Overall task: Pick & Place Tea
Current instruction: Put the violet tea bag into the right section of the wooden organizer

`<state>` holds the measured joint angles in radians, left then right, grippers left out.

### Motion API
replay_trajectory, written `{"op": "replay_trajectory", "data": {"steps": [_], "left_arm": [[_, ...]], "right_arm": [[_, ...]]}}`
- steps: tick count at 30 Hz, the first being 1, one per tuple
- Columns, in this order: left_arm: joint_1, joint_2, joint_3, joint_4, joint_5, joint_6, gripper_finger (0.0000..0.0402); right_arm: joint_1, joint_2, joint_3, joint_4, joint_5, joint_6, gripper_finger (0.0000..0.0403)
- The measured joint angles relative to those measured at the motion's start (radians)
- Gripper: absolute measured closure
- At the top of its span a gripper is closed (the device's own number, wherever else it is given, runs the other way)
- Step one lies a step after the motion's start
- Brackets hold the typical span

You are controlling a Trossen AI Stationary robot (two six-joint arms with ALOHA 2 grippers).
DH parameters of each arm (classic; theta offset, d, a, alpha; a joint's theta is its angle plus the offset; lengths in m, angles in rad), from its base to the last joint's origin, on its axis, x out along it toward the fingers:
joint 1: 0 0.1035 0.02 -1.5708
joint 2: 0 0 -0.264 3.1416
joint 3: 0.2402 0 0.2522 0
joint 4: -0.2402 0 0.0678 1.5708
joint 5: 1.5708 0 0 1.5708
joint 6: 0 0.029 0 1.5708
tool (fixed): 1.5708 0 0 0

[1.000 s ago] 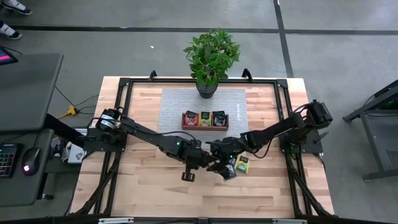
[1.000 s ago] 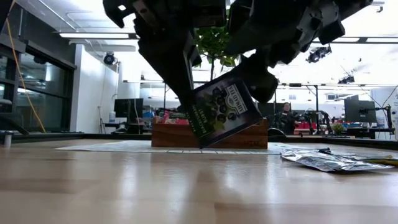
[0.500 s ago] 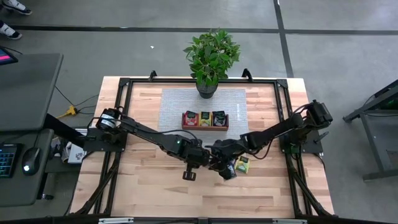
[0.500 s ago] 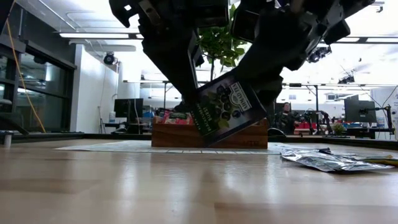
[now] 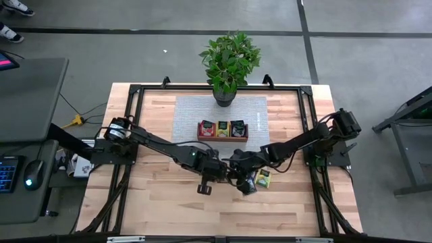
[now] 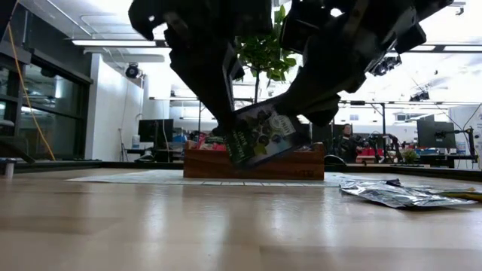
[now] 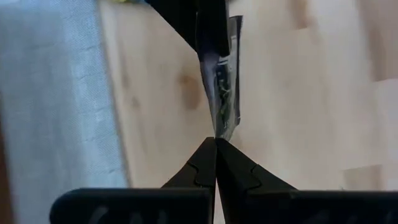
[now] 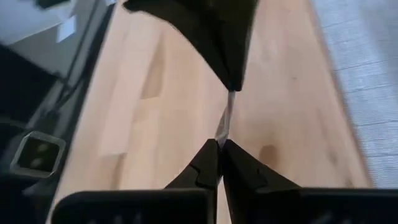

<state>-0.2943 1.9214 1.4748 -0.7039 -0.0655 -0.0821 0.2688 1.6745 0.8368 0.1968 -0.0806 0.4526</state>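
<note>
Currently left gripper (image 6: pixel 230 132) and right gripper (image 6: pixel 301 120) both clamp one dark sachet (image 6: pixel 260 134), tilted above the surface (image 6: pixel 226 226).

Pale wooden table (image 5: pixel 162 202) with a smooth, faintly shiny top; matt grey woven cloth mat (image 5: pixel 189 115) at twelve o'clock; brown wooden tray (image 6: pixel 309 167); glossy dark sachet (image 6: pixel 260 134); crinkly shiny foil sachets (image 6: pixel 395 194) at three o'clock

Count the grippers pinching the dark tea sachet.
2. The left gripper is shut on one edge of the dark tea sachet, and the right gripper is shut on the opposite edge. No gripper is hidden.
</note>
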Motion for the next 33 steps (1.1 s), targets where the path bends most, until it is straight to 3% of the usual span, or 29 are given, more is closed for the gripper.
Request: {"op": "replay_trajectory", "data": {"steps": [15,18,23,29,33], "left_arm": [[0.0,-0.092,-0.002,-0.301,-0.212,-0.102,0.04],[-0.01,-0.12,-0.011,-0.351,-0.278,-0.156,0.04],[-0.028,-0.231,-0.072,-0.348,-0.364,-0.242,0.04],[-0.027,-0.394,-0.232,-0.063,-0.392,-0.246,0.0401],[-0.026,-0.488,-0.362,0.249,-0.383,-0.208,0.0401]], "right_arm": [[0.064,-0.013,-0.001,-0.026,0.195,0.047,0.0402],[0.091,-0.063,-0.001,-0.031,0.284,0.047,0.0402],[0.139,-0.214,-0.001,-0.161,0.518,0.025,0.0402],[0.182,-0.375,-0.026,-0.159,0.678,-0.065,0.0403],[0.202,-0.481,-0.146,0.102,0.739,-0.143,0.0403]]}}
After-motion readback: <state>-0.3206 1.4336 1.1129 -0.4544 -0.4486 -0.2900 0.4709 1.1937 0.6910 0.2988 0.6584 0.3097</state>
